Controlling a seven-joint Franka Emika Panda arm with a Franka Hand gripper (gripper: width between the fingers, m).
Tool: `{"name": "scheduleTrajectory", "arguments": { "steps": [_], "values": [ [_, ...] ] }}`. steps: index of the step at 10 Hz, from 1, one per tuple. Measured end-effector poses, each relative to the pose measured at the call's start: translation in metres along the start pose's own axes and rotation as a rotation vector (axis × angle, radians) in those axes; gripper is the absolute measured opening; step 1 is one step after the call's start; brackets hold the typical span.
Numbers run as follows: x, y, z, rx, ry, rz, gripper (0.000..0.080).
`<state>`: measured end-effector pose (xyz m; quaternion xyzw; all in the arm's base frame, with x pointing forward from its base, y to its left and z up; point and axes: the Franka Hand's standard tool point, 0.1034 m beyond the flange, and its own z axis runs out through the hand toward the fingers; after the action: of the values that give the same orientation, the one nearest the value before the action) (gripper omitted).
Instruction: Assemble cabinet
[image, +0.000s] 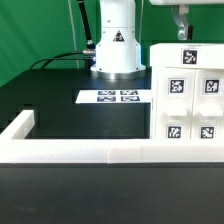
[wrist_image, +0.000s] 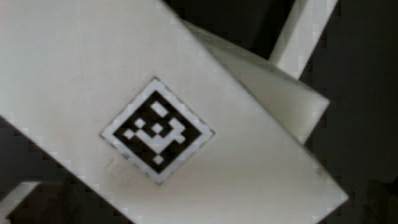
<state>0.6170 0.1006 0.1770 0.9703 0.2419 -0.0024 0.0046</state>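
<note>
The white cabinet (image: 188, 100) stands at the exterior view's right, its front panels carrying several black-and-white tags. My gripper (image: 181, 33) hangs just above the cabinet's top edge, its fingertips at or very near the top. The fingers are open. In the wrist view a white cabinet panel (wrist_image: 196, 90) with one diamond-turned tag (wrist_image: 160, 130) fills most of the picture, very close and tilted. Another white panel edge (wrist_image: 302, 45) shows behind it. My fingers show dark at the wrist view's lower left and right corners.
The marker board (image: 120, 97) lies flat on the black table in front of the robot base (image: 116, 50). A long low white border rail (image: 90, 152) runs along the front and turns back at the exterior view's left (image: 20, 125).
</note>
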Motion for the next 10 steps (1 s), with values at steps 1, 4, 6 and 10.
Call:
{"name": "scheduleTrajectory", "arguments": {
  "steps": [1, 4, 6, 10],
  "values": [
    [0.0, 0.002, 0.0, -0.004, 0.001, -0.043, 0.0797],
    [-0.002, 0.007, 0.001, -0.013, -0.005, -0.216, 0.0797],
    [-0.005, 0.012, 0.002, -0.018, -0.015, -0.377, 0.0797],
    [-0.011, 0.022, 0.008, -0.025, -0.034, -0.537, 0.0797]
  ]
}}
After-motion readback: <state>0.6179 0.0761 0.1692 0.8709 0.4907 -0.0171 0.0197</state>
